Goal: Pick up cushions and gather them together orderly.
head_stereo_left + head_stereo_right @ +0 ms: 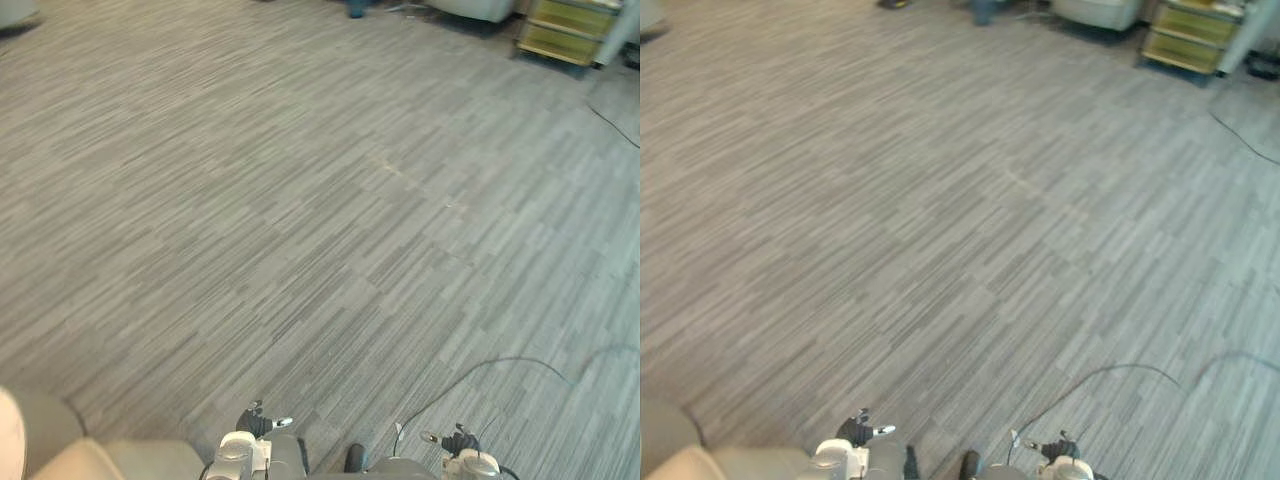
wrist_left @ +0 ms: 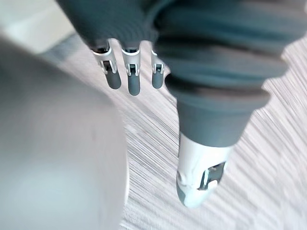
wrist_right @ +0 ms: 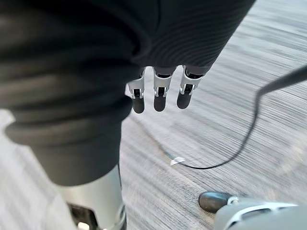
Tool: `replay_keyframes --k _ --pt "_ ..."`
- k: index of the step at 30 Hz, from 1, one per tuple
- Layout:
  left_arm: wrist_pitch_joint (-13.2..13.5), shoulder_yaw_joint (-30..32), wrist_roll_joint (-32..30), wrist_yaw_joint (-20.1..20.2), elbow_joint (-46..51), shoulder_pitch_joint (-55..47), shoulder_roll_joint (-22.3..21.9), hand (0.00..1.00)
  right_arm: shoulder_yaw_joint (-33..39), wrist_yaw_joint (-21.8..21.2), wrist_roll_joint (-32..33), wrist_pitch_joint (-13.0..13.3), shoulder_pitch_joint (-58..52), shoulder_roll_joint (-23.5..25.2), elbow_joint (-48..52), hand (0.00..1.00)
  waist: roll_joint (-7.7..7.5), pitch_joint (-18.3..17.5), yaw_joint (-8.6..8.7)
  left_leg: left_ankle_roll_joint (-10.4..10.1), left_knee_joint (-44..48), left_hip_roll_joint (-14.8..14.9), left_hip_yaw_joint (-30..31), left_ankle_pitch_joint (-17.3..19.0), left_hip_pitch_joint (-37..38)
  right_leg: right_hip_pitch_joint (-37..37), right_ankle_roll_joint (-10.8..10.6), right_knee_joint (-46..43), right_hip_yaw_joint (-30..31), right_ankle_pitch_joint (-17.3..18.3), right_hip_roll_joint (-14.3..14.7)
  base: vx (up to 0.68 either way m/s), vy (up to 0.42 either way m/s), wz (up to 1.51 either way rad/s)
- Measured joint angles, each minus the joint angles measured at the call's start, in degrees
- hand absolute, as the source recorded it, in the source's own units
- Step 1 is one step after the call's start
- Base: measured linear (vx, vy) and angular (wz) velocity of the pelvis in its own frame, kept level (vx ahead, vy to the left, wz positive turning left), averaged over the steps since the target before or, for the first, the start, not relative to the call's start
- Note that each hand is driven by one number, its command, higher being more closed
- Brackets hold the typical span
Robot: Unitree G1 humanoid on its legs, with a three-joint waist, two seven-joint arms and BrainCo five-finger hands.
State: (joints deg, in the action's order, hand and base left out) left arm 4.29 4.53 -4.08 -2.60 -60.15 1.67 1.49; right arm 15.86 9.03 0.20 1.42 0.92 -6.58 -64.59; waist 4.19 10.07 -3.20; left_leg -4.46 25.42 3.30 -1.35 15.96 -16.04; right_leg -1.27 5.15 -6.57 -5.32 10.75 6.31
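**Cushion at the robot's left, both hands empty**

A beige padded cushion (image 1: pixel 70 458) lies low at the robot's near left, on the grey striped carpet floor (image 1: pixel 320 220). Its top is smooth and rounded. A paler cream rounded edge (image 1: pixel 7 432) lies against the cushion's left side; I cannot tell what it belongs to.

The left hand (image 2: pixel 133 79) hangs nearest the cushion, over the carpet. Its fingers are straight and loosely spread, its thumb stands apart from them, and it holds nothing. In the left wrist view a pale grey rounded surface (image 2: pixel 53 158) bulges just beside this hand. The fingertips are apart from it, and whether it is the same cushion cannot be told.

The right hand (image 3: pixel 160 93) hangs farther from the cushion, on the robot's other side, also above bare carpet. Its fingers point down, straight and relaxed, and nothing is in its grasp.

Beyond the cushion the carpet runs on in long staggered grey strips. Well apart from the cushion, at the far right end of the room, stands a yellow cabinet with stacked drawers (image 1: pixel 568 28). Just beside that cabinet, on its side towards the cushion, is the lower edge of a pale upholstered piece of furniture (image 1: pixel 470 8).
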Motion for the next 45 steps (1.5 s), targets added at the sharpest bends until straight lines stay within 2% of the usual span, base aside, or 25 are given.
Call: replay_keyframes --k 1,3,4,7,10,12,16,18,19,20,21,23,24,25,28,31,33,34,35,36,38,41,42,43,45 --pt "0.0 0.0 0.2 0.0 0.0 -0.1 0.0 0.0 0.1 0.0 0.0 0.0 -0.1 0.0 0.0 0.0 -0.01 0.0 0.0 0.1 -1.5 -0.3 0.7 -0.9 -0.1 -0.1 -0.1 0.2 0.6 0.0 0.0 0.17 0.094 -1.38" --pt "0.1 0.1 0.9 -0.1 0.2 -0.2 0.0 0.0 2.1 0.1 0.0 0.1 -1.1 0.9 1.0 0.0 -0.45 -0.4 -0.5 1.6 -5.5 -1.8 2.3 -8.0 0.2 -1.5 -1.5 1.0 5.4 0.8 -0.4 0.3 0.135 -1.04" --pt "0.1 0.4 0.9 -0.1 0.2 -0.6 0.1 0.0 2.5 0.3 0.0 0.1 -1.3 1.8 1.4 0.0 -0.5 -0.9 -0.35 2.5 -5.1 -2.0 1.0 -7.9 0.5 -1.6 -2.1 0.2 6.3 1.9 -1.1 0.39 0.125 -0.83" --pt "0.0 1.2 0.9 -0.3 1.6 -0.6 -0.1 0.0 4.4 0.4 -0.1 0.1 -3.0 4.1 3.7 0.0 -2.41 -1.0 -1.25 4.6 -4.8 -1.6 -5.0 -4.8 3.5 3.0 -7.8 -11.7 5.5 6.0 -3.8 0.42 0.1 -0.85" --pt "-0.1 0.9 1.4 -0.9 1.8 -0.7 -0.2 0.0 4.1 0.0 -0.1 0.3 -3.4 5.1 7.2 0.0 -2.77 -0.9 -1.54 5.1 -4.7 -0.8 -8.3 0.2 8.8 11.8 -10.9 -34.7 1.6 6.1 -5.8 0.3 0.064 -0.72" --pt "-0.2 0.6 2.0 -1.1 1.8 -0.1 0.0 0.0 4.2 -0.1 0.1 0.8 -3.4 5.6 7.6 0.0 -3.69 -1.2 -1.1 5.0 -4.7 -0.6 -9.2 2.7 11.9 16.5 -9.1 -43.3 -1.7 7.6 -9.0 0.28 0.001 -0.35" --pt "-0.4 1.2 2.1 -1.3 1.0 0.0 -0.3 0.0 4.2 -0.1 0.5 1.6 -2.6 5.9 7.6 0.0 -3.49 -1.1 0.15 2.9 -11.4 3.0 -11.2 5.1 20.5 22.1 -7.8 -35.7 -9.0 9.3 -11.5 0.44 -0.122 -0.3" --pt "-0.3 1.1 2.0 -1.3 0.7 0.5 0.0 0.0 4.2 -0.1 0.5 1.6 -1.6 5.4 7.4 0.0 -3.72 -1.4 0.78 0.9 -15.3 4.6 -11.9 4.8 22.9 26.1 -6.9 -25.5 -10.3 4.8 -10.9 0.51 -0.223 -0.03" --pt "-0.3 0.8 2.0 -1.2 -0.6 0.6 0.2 0.0 4.3 -0.1 0.6 1.6 -1.6 4.7 7.0 0.0 -4.04 -1.6 1.2 0.0 -16.8 4.8 -10.5 4.7 24.5 26.3 -3.5 -21.7 -10.3 -2.0 -10.3 0.59 -0.233 -0.02" --pt "-0.3 0.8 2.0 -1.1 -1.3 1.0 -0.2 0.0 4.3 0.0 0.6 1.5 -1.3 4.0 6.4 0.0 -2.93 -1.6 1.03 -0.6 -16.4 6.2 -9.5 3.9 24.6 25.8 -2.7 -21.6 -10.8 -1.3 -9.0 0.64 -0.256 -0.15" --pt "-0.3 1.2 1.8 -1.0 -1.5 1.0 -0.6 0.0 4.4 0.0 0.2 1.4 -0.7 3.5 5.8 0.0 -2.32 -1.5 0.74 -2.1 -14.2 6.8 -8.3 1.8 23.9 25.6 -1.2 -22.0 -10.9 -0.2 -8.3 0.64 -0.284 -0.3" --pt "-0.8 3.3 1.0 -1.0 -1.3 0.9 -1.7 0.0 6.8 0.0 0.1 1.1 -1.1 3.8 5.1 0.0 -1.73 -1.2 1.06 -2.3 -5.8 6.9 -6.1 -3.7 22.7 20.8 0.1 -21.1 -11.1 2.1 -8.1 0.68 -0.289 0.0" --pt "-0.9 4.0 0.8 -1.0 -0.7 0.4 -2.3 0.0 6.6 0.1 0.2 1.1 -2.0 3.9 5.3 0.0 -1.72 -1.0 1.42 -2.4 5.7 7.4 -4.0 -7.1 19.6 15.8 0.2 -18.0 -11.0 2.3 -7.7 0.6 -0.179 0.21" --pt "-0.7 4.9 0.8 -0.9 1.3 -0.5 -2.7 0.0 5.9 0.1 0.3 1.1 -2.5 4.4 5.5 0.0 -1.87 -0.9 1.22 -2.3 18.7 8.0 -3.6 -6.8 15.7 10.0 0.3 -14.6 -10.5 2.3 -7.1 0.46 -0.1 0.13" --pt "-0.7 5.6 0.9 -0.9 4.1 -1.1 -2.9 0.0 4.0 0.0 1.5 1.4 -2.2 5.9 6.5 0.0 -2.65 -0.7 -0.44 1.1 34.4 8.8 -7.4 -4.0 5.7 0.9 0.9 -8.2 -8.2 2.7 -6.4 0.54 -0.051 -0.2" --pt "0.0 5.6 0.9 -1.0 6.6 -1.0 -2.7 0.0 3.7 0.0 2.7 1.5 -0.7 6.7 7.5 0.0 -2.73 -0.7 -1.8 2.9 29.8 8.4 -13.3 -0.5 -5.7 -5.7 -1.7 -2.0 -5.9 4.6 -7.7 0.44 0.058 -0.29" --pt "0.5 5.6 0.9 -0.9 6.6 -0.6 -3.0 0.0 3.9 0.1 2.7 1.5 -0.7 6.7 7.4 0.0 -2.75 -0.6 -2.49 1.9 12.5 5.6 -16.2 -1.5 -8.1 -9.2 -3.7 -0.7 -5.2 6.8 -10.6 0.5 0.163 -0.35" --pt "0.5 5.6 1.0 -0.9 6.6 -0.8 -3.1 0.0 4.1 0.1 2.7 1.5 -1.1 6.6 7.5 0.0 -2.65 -0.7 -2.86 0.8 1.1 4.1 -16.5 -5.0 -7.9 -11.0 -4.7 -0.5 -4.5 8.2 -11.8 0.68 0.278 -0.42" --pt "0.9 5.7 1.4 -0.9 6.4 -0.9 -2.6 0.0 3.9 0.3 2.7 1.3 -1.5 6.8 7.3 0.0 -4.55 -1.5 -3.33 3.3 -0.5 1.9 -17.8 -9.5 -7.4 -12.7 -4.3 0.5 -2.6 8.6 -13.9 0.61 0.235 -0.3" --pt "1.0 5.7 1.5 -1.0 6.1 -0.8 -2.5 0.0 3.8 0.3 2.7 1.4 -1.5 6.9 7.2 0.0 -4.36 -2.1 -3.12 3.6 -0.5 1.7 -18.0 -9.0 -7.3 -12.4 -4.0 0.5 -2.7 8.1 -14.2 0.62 0.237 -0.23" --pt "1.4 5.7 1.6 -0.9 5.5 -0.7 -2.2 0.0 3.8 0.2 2.6 1.4 -1.8 7.6 7.3 0.0 -5.29 -2.7 -3.3 7.1 0.9 1.3 -18.3 -7.0 -7.5 -10.6 -4.7 -2.1 -0.3 3.7 -15.0 0.56 0.22 -0.05" --pt "1.2 5.6 1.6 -0.9 5.3 -0.7 -0.9 0.0 4.2 -0.1 2.2 1.3 -2.7 8.8 7.3 0.0 -8.38 -3.3 -3.23 9.4 1.5 -1.3 -18.9 -2.8 -1.6 -7.4 -12.7 -17.5 3.1 -2.0 -17.6 0.61 0.226 0.09" --pt "1.1 5.3 1.6 -0.8 4.2 -0.8 -0.9 0.0 4.2 -0.3 2.2 1.5 -2.8 9.0 7.3 0.0 -8.14 -3.5 -3.04 9.0 -0.2 -1.7 -18.3 -0.9 2.2 -3.8 -17.6 -27.8 4.9 -7.4 -17.5 0.68 0.192 -0.02" --pt "0.8 4.6 1.4 -0.8 3.4 -0.7 -0.7 0.0 4.2 -0.5 2.2 1.6 -3.0 9.0 7.4 0.0 -8.06 -3.4 -2.82 8.0 -2.5 -2.2 -17.4 0.7 5.8 0.6 -19.9 -39.1 6.2 -8.2 -17.2 0.54 0.114 0.09" --pt "-0.1 3.7 1.3 -0.7 3.1 -0.6 -1.2 0.0 4.2 -0.7 2.2 1.5 -4.2 8.7 7.6 0.0 -7.59 -3.1 -1.73 8.0 -6.7 -3.0 -16.2 1.3 13.1 8.7 -16.8 -53.7 4.0 -3.9 -17.3 0.5 0.024 0.24"
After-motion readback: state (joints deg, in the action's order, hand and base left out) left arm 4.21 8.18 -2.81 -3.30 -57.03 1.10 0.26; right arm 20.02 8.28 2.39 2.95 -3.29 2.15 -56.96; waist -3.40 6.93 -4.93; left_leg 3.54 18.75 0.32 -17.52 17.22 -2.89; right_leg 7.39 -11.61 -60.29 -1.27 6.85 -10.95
